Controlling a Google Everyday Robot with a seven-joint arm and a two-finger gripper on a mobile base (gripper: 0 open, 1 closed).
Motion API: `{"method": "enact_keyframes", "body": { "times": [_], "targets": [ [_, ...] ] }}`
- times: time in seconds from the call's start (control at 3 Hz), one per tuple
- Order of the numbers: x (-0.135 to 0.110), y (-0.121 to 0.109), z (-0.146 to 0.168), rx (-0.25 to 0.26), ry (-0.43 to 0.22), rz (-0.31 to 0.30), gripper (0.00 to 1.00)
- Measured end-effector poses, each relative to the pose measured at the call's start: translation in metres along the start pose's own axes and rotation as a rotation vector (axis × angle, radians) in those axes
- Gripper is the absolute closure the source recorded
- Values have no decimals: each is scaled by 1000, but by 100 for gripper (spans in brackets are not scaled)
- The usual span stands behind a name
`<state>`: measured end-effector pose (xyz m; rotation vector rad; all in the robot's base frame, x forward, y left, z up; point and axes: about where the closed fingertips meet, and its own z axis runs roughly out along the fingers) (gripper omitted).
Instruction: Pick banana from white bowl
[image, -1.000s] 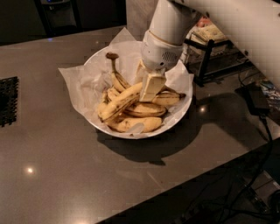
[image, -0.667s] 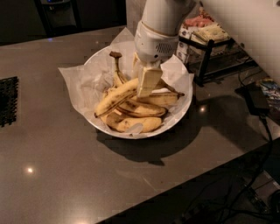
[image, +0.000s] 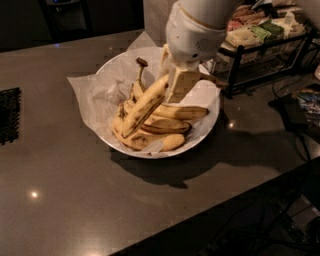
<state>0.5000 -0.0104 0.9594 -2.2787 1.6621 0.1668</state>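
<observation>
The white bowl (image: 116, 146), lined with crumpled white paper, stands at the middle of the dark counter and holds several bananas. My gripper (image: 176, 93) hangs over the bowl's right half, shut on the upper end of the long brown-speckled banana (image: 145, 105). That banana is tilted, with its upper end raised at the fingers and its lower end still among the other bananas at the bowl's left front. A small banana with an upright dark stem (image: 139, 75) stands behind it. The banana's stem end sticks out to the right of the gripper.
A black wire rack (image: 260, 45) with packaged snacks stands close to the right of the bowl. A black grille (image: 10, 116) lies at the counter's left edge. The counter's front edge (image: 215, 200) runs diagonally at the lower right, with cables below it.
The gripper has risen and shifted slightly right, lifting the long banana's held end so that it tilts more steeply. The other bananas have stayed in the bowl.
</observation>
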Motion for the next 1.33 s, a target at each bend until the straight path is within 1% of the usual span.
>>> {"method": "enact_keyframes", "body": {
  "times": [0.33,0.67,1.0,1.33],
  "targets": [
    [-6,33,-39,140,-20,-10,100],
    [-18,66,-76,278,-35,-39,100],
    [-27,71,-90,324,-32,-55,100],
    [-27,71,-90,323,-32,-55,100]
  ]
}}
